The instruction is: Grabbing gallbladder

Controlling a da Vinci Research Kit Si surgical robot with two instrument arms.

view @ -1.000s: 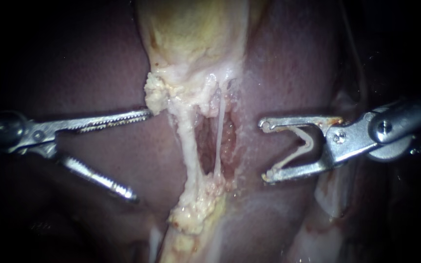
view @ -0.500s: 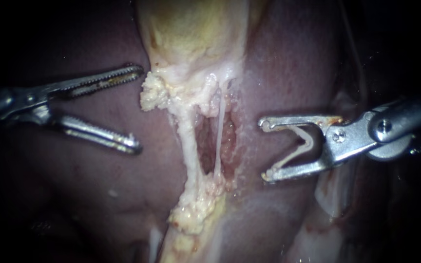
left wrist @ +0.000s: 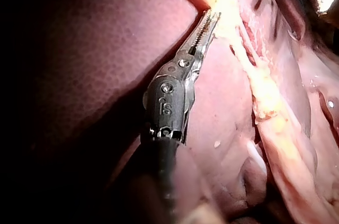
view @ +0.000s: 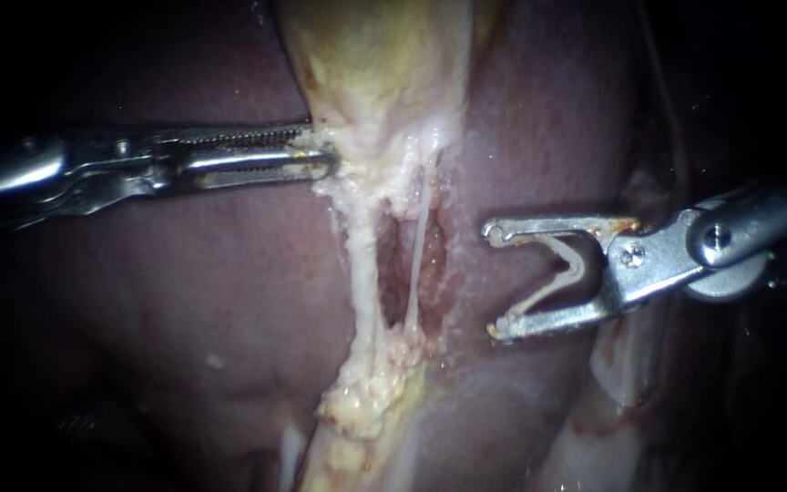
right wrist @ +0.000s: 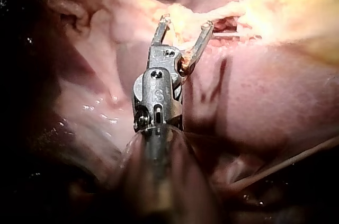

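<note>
- At the lower left edge of the gallbladder (view: 384, 64), in the far half of the scene: left instrument (view: 325, 157) lying level, end effector closed on the pale tissue there.
- Judged as grasp made. Left to do, it seems: confirm the hold and draw the gallbladder taut.
- Over to the right, well apart from that grip: right instrument (view: 495, 282), end effector spread open, holding no tissue, tips near the raw pocket beside the strands.
- Counted: two instruments; one gallbladder, lying on the liver (view: 184, 301); two pale strands (view: 362, 273) running from its narrow end toward one fatty clump (view: 371, 392) nearer the camera.
</note>
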